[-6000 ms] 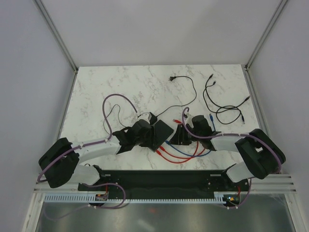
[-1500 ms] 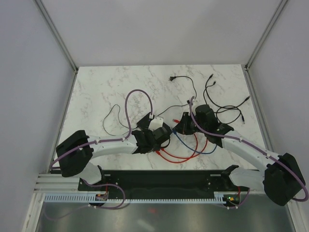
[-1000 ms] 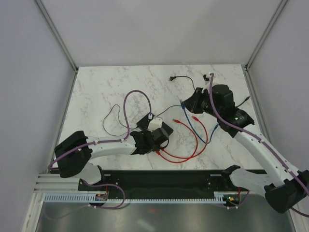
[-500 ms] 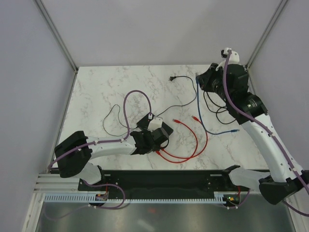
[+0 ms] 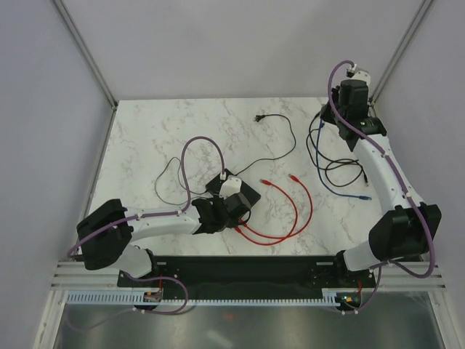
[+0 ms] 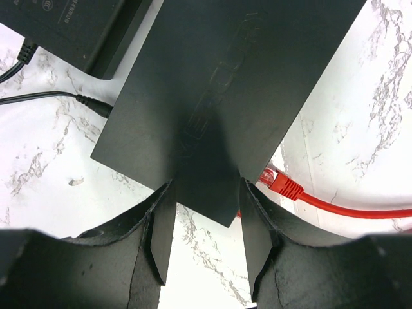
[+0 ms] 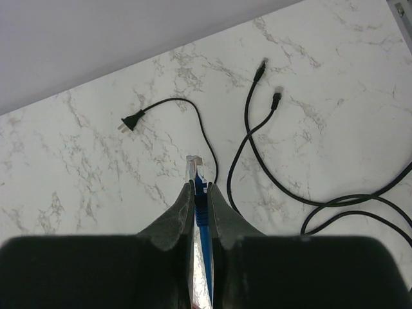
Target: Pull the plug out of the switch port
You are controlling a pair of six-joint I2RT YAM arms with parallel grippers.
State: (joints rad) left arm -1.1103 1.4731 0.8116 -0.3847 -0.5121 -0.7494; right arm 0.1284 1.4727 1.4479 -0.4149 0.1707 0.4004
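Pulling looks done: the right gripper (image 7: 199,187) pinches the blue plug (image 7: 195,168) far from the switch (image 6: 225,84), which the left gripper (image 6: 206,188) presses down on. Next, put the plug down.

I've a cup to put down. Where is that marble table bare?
Bare: the table's far-left quarter, bordered by the thin black cord loop and the two-prong plug. Crowded: the switch and red cables at near centre, black cords and blue cable on the right.

Blocked beneath left gripper (image 6: 206,187) jaws by the switch (image 6: 219,96); hemmed outside one jaw by a red plug (image 6: 281,185), past the tips by a smaller box (image 6: 71,26).
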